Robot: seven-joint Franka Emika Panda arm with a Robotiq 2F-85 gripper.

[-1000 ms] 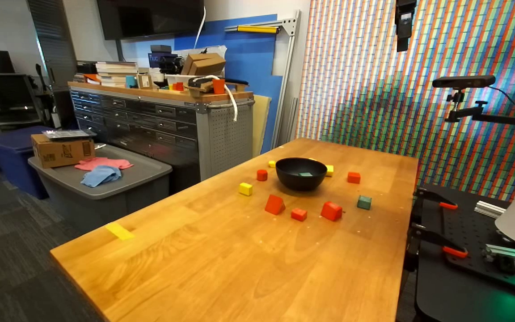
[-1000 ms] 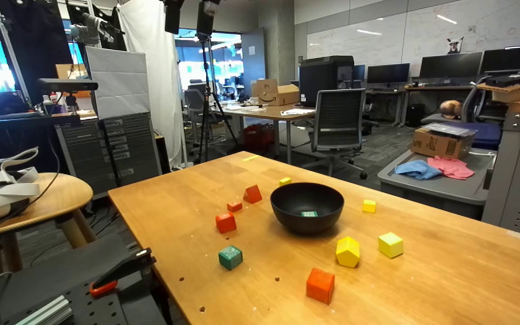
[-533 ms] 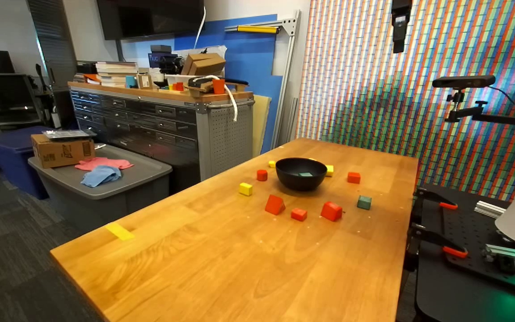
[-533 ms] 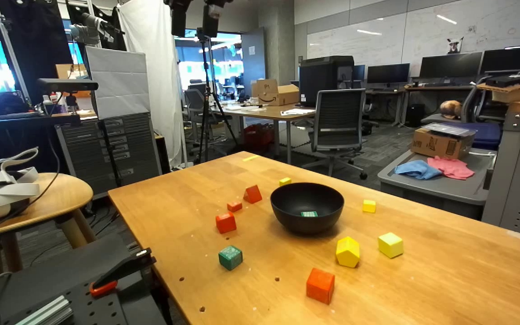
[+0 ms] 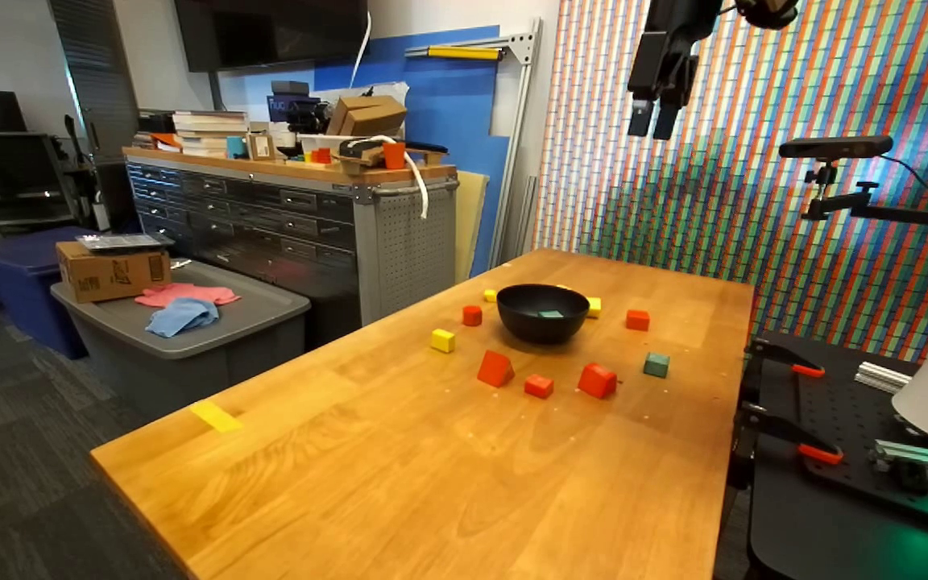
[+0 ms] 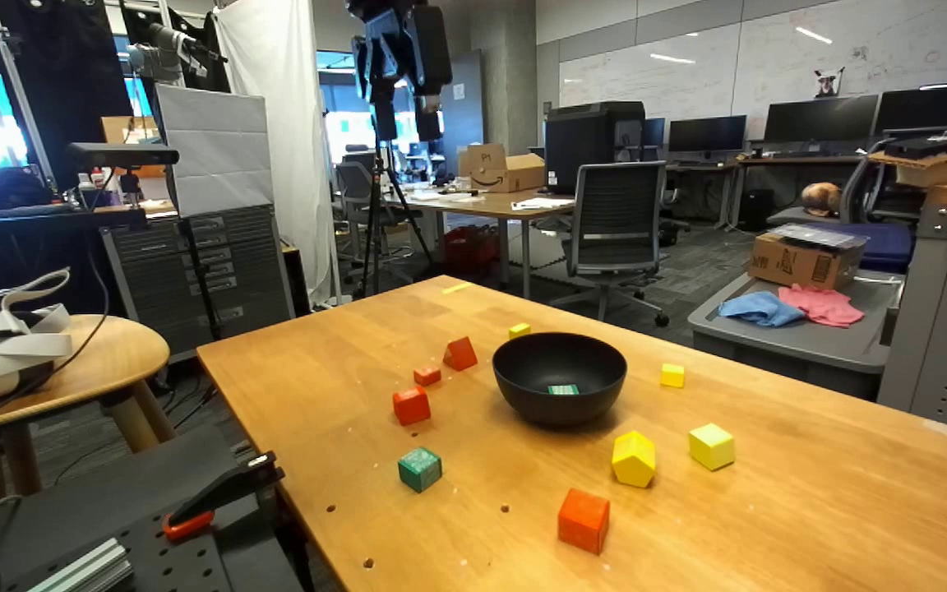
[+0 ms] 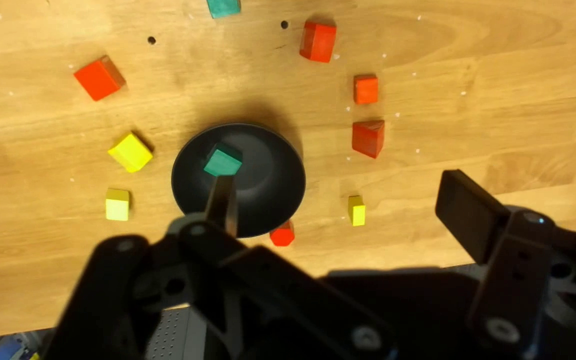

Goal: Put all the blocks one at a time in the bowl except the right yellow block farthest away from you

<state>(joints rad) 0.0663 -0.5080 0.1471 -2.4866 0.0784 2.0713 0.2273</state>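
A black bowl (image 6: pixel 560 411) stands on the wooden table with a green block (image 6: pixel 562 390) inside. Around it lie several red blocks, among them one nearest the camera (image 6: pixel 583 520), a wedge (image 5: pixel 495 368) and a small one (image 5: pixel 539 387). Another green block (image 6: pixel 420 469) is on the table. Several yellow blocks lie about, including a pentagonal one (image 6: pixel 633 458), a cube (image 6: pixel 712 446) and a small one (image 7: pixel 356 211). A red hexagonal block (image 7: pixel 282 235) is beside the bowl, hidden in an exterior view. My gripper (image 5: pixel 652 121) is open and empty, high above the table; it also shows here (image 6: pixel 407 121).
Clamps with red tips (image 5: pixel 820 453) hold at the table's robot-side edge. A camera on an arm (image 5: pixel 834 147) stands beyond that edge. A grey bin with cloths (image 5: pixel 182 322) and a drawer cabinet (image 5: pixel 271 209) stand beyond the opposite edge.
My gripper has come down further into both exterior views, to the left in one and to the right in the other. The blocks and bowl have not moved.
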